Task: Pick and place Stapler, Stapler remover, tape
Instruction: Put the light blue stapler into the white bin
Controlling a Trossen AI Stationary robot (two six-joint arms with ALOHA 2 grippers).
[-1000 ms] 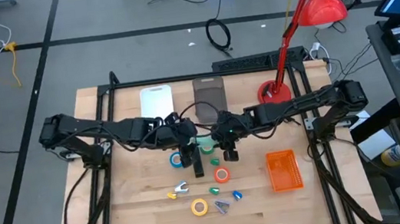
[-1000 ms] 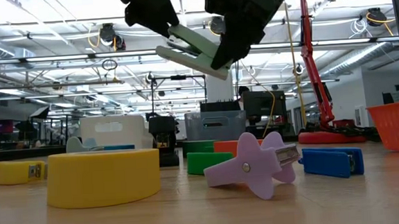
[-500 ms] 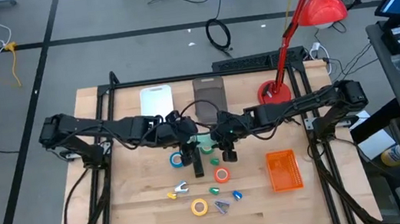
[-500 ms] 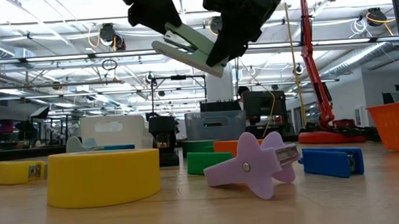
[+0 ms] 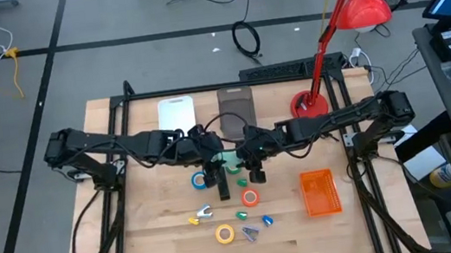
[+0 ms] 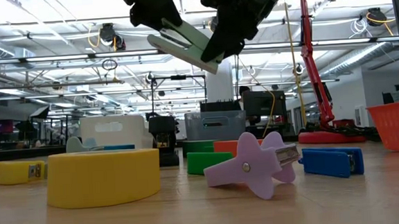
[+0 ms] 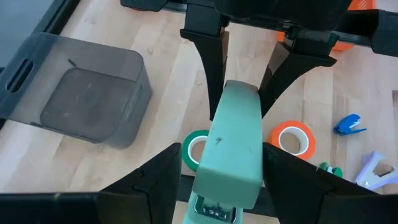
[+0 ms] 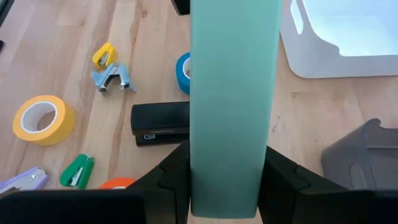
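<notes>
Worktop [image 5: 153,241]: pale wood, carrying every loose item below.
Left gripper [image 5: 217,169]: above the middle of the worktop, jaws still open around one end of the green stapler.
Right gripper [image 5: 252,162]: just beside the left one, jaws clamped on the stapler's other end.
Green stapler [image 6: 185,43]: held in the air by the right gripper, well above the worktop; its long axis runs from one gripper to the other; in the low view it is tilted, the end at the right gripper lower.
Orange basket [image 5: 320,193]: on the worktop's right part, well apart from the stapler.
Grey bin [image 7: 87,99]: at the far edge, beside a white tray [image 5: 177,114].
Black stapler [image 8: 160,123]: lying flat below the grippers, near the blue tape [image 5: 199,180].
Yellow tape [image 5: 224,233]: near the front edge.
Orange tape [image 5: 251,198]: between the yellow roll and the grippers.
Green tape [image 7: 196,149]: under the held stapler, partly hidden.
Purple staple remover [image 6: 253,164]: closest to the low camera, beside a small blue stapler [image 6: 331,161].
</notes>
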